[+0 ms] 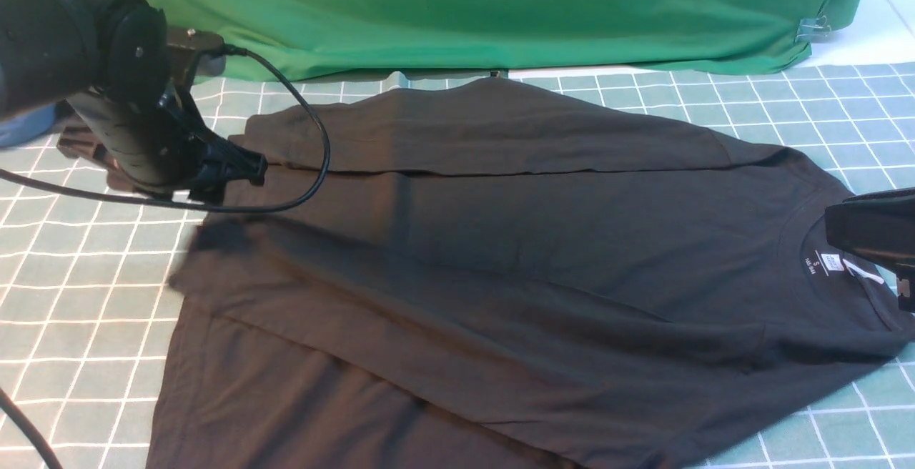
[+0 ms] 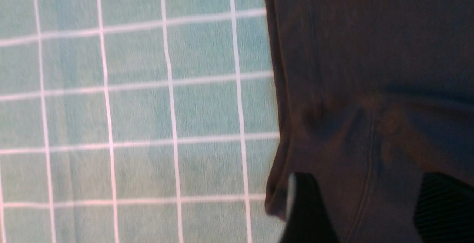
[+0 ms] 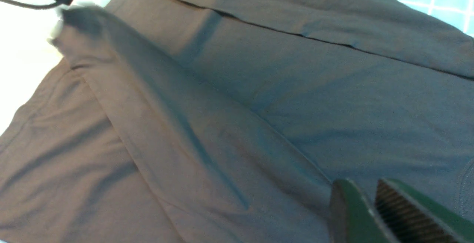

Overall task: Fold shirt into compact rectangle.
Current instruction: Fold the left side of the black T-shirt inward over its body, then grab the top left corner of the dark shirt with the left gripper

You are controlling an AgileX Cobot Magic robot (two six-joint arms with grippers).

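My left gripper (image 1: pixel 246 169), upper left, is spread above the shirt (image 1: pixel 500 240); right gripper (image 1: pixel 858 233), right edge: cannot tell.

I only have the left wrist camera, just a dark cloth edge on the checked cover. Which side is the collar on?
Observer: The shirt has its collar on the robot's right, white neck label showing.
Operator: Where is the right tool?
Observer: The right tool is high above the shirt near that collar, not touching it.
Operator: And the far sleeve?
Observer: The far sleeve is already folded flat along the body's far side.
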